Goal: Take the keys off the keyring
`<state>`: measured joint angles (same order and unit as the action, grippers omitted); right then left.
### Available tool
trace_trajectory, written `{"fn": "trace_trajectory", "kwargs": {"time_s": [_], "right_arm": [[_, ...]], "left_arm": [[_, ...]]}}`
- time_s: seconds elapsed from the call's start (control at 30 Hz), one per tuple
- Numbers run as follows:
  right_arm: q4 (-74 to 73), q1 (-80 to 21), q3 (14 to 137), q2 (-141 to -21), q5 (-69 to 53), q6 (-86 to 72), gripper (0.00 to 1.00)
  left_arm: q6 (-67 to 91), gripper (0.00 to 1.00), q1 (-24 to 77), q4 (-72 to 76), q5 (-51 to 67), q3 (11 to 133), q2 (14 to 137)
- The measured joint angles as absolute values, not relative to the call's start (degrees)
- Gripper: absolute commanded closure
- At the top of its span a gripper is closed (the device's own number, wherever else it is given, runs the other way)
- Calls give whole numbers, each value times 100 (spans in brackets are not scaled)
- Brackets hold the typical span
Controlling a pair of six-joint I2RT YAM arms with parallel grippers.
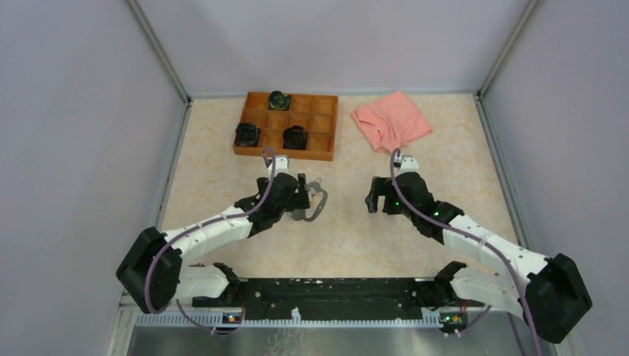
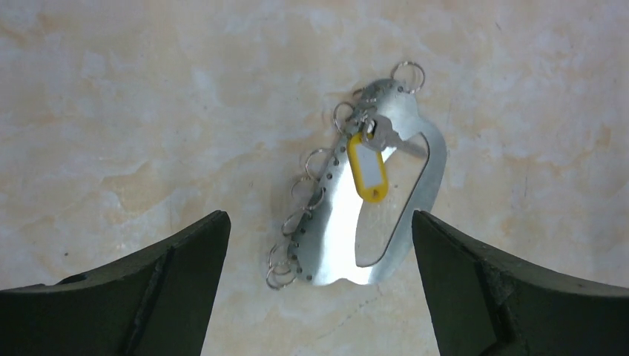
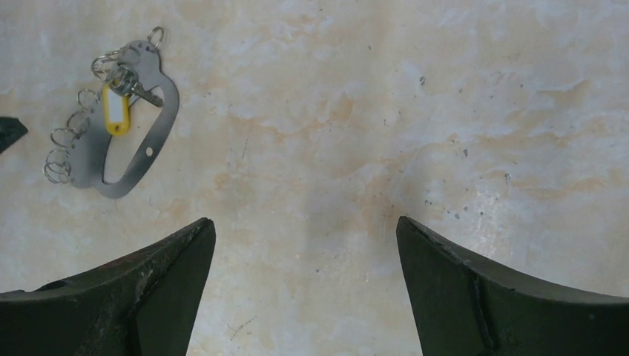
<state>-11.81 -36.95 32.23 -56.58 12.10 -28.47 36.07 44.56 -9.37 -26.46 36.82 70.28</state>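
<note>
The keyring (image 2: pixel 334 222) is a flat silvery metal loop lying on the marbled tabletop, with several small wire rings along its left rim. One small silver key (image 2: pixel 392 139) with a yellow tag (image 2: pixel 369 170) hangs near its far end and rests across the loop. My left gripper (image 2: pixel 319 216) hovers open just above it, fingers either side of the near end, touching nothing. From above, the keyring (image 1: pixel 320 204) lies just right of the left gripper (image 1: pixel 300 194). My right gripper (image 1: pixel 378 196) is open over bare table, and its wrist view shows the keyring (image 3: pixel 159 119) far to the upper left.
A brown compartment tray (image 1: pixel 282 153) stands at the back left of centre and holds three black knobby round objects (image 1: pixel 247 134). A crumpled pink cloth (image 1: pixel 391 120) lies at the back right. Pale walls close in the table on three sides.
</note>
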Motion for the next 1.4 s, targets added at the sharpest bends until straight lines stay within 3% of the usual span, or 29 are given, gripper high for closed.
{"fn": "trace_trajectory", "kwargs": {"time_s": [0.23, 0.5, 0.77, 0.9, 1.03, 1.4], "right_arm": [[-1157, -3695, 3223, -6007, 1100, -2803, 13], [-1426, -3695, 3223, -5387, 1321, -2766, 13], [-2130, -3695, 3223, -4340, 1732, -2882, 13], [-2217, -3695, 3208, -4167, 1621, -2952, 12], [-2045, -3760, 3041, -4453, 1361, -2961, 15], [-1116, -5299, 3404, -7273, 1378, -2644, 20]], "left_arm": [[3607, 3, 3706, -355, -1879, 4163, 8267], [3476, 2, 3697, -113, -856, 5424, 9789], [3566, 1, 5277, 390, -102, 5662, 10261], [3664, 2, 6066, 519, 10, 5137, 9832], [3830, 2, 6110, 80, -322, 4346, 8569], [4875, 2, 5865, -1192, -1852, 3291, 5752]]}}
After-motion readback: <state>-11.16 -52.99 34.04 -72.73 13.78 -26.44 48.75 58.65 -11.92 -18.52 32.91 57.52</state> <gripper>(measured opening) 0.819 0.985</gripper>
